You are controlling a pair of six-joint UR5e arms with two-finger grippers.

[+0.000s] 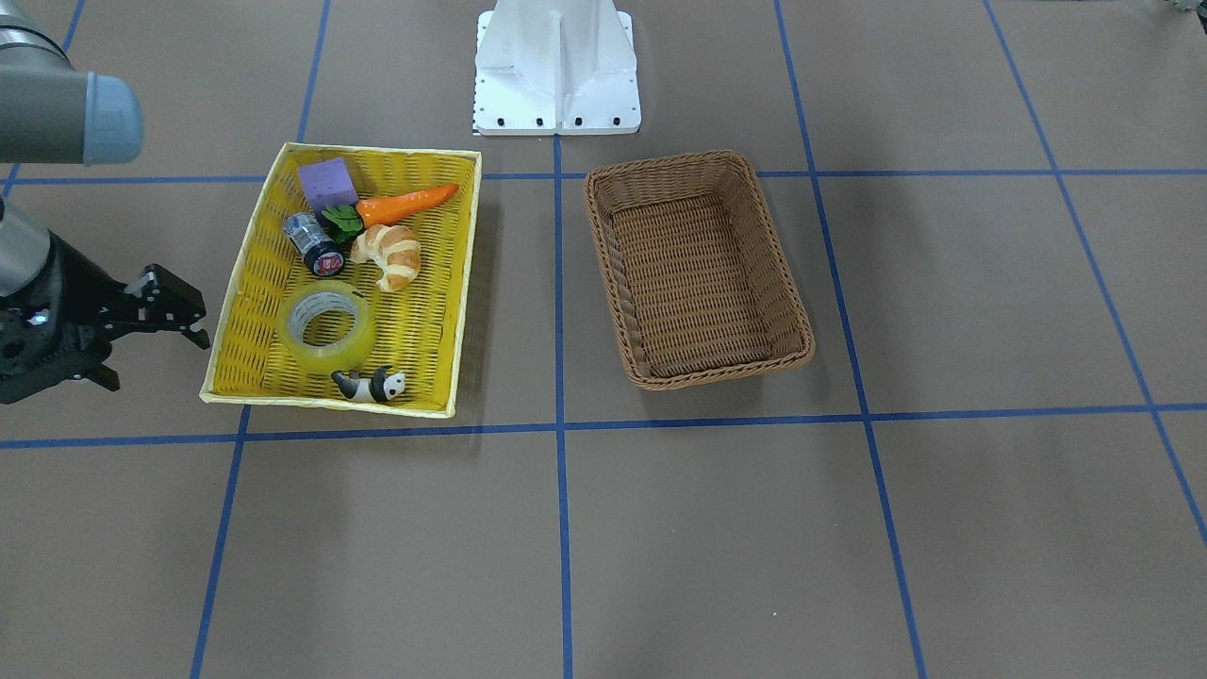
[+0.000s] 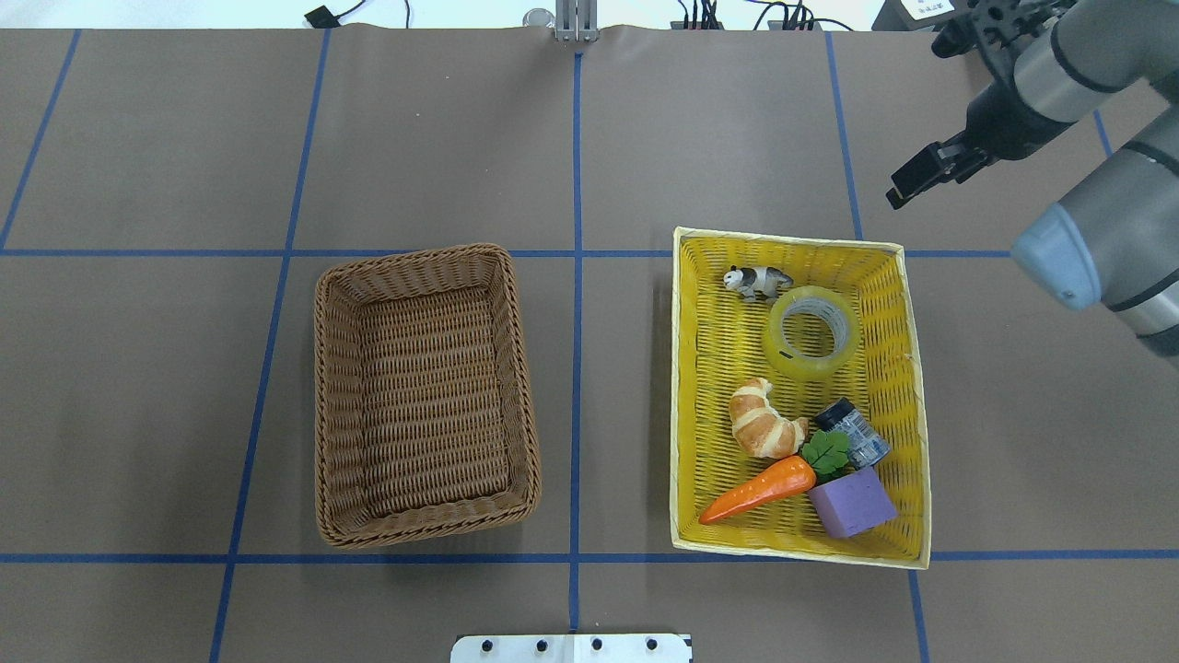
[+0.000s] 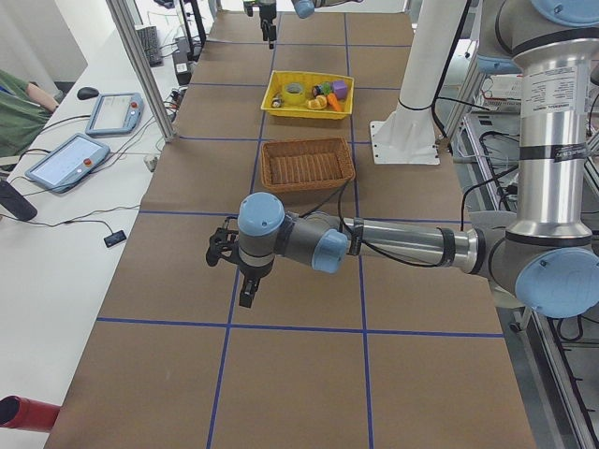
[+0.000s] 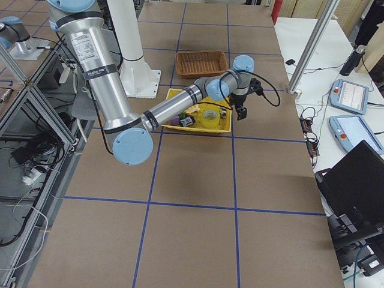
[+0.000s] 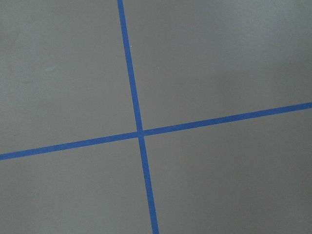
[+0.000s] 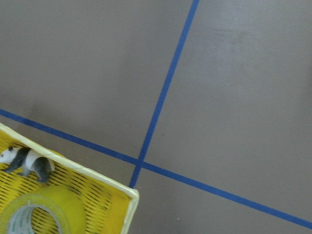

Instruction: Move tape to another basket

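The tape (image 1: 325, 356), a yellowish translucent roll with a white-grey core, lies flat in the yellow woven tray (image 1: 377, 153) next to a toy panda. It also shows in the overhead view (image 2: 811, 368) and the right wrist view (image 6: 63, 204). The brown wicker basket (image 2: 414, 258) stands empty beside the tray. My right gripper (image 1: 156, 358) is open and empty, above the table just outside the tray's far corner near the tape (image 2: 912, 180). My left gripper (image 3: 234, 271) hovers over bare table far from both baskets; I cannot tell whether it is open or shut.
The tray also holds a toy panda (image 2: 755, 279), a croissant (image 2: 763, 422), a carrot (image 2: 760, 491), a purple block (image 2: 852, 505) and a small grey cylinder with a black-red cap (image 2: 855, 433). The white robot base (image 1: 556, 71) stands behind the baskets.
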